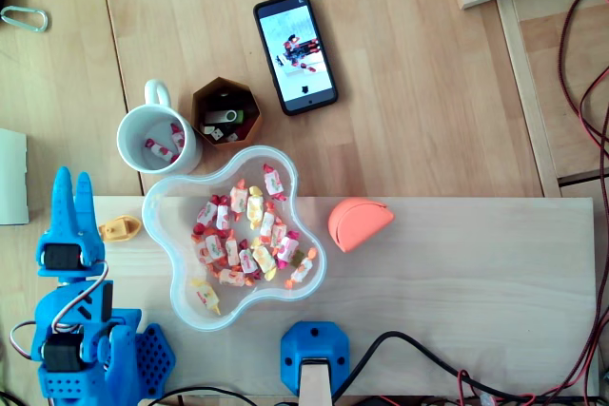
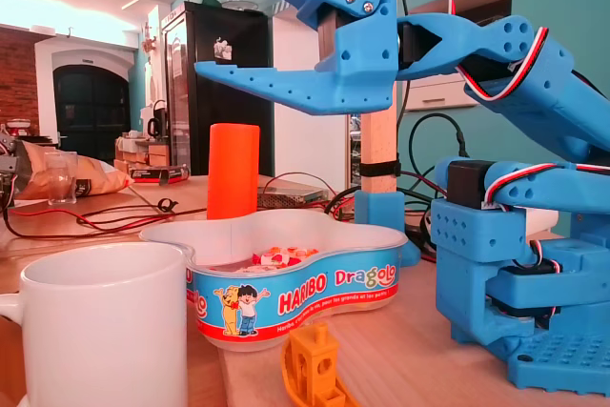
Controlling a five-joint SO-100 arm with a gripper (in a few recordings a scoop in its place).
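Small yellow-orange printed plastic boat (image 1: 119,228), untouched on the pale wooden board (image 1: 457,273), just right of the blue two-finger gripper (image 1: 72,185) in the overhead view, with a clear lobed plastic tub of wrapped sweets (image 1: 149,208) beyond; jaws wide, empty, raised; step judged pre-grasp, any pick needing sideways shift and descent.

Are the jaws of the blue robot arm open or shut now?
Open. In the fixed view the blue plastic gripper shows a wide gap between its jaws, holding nothing.
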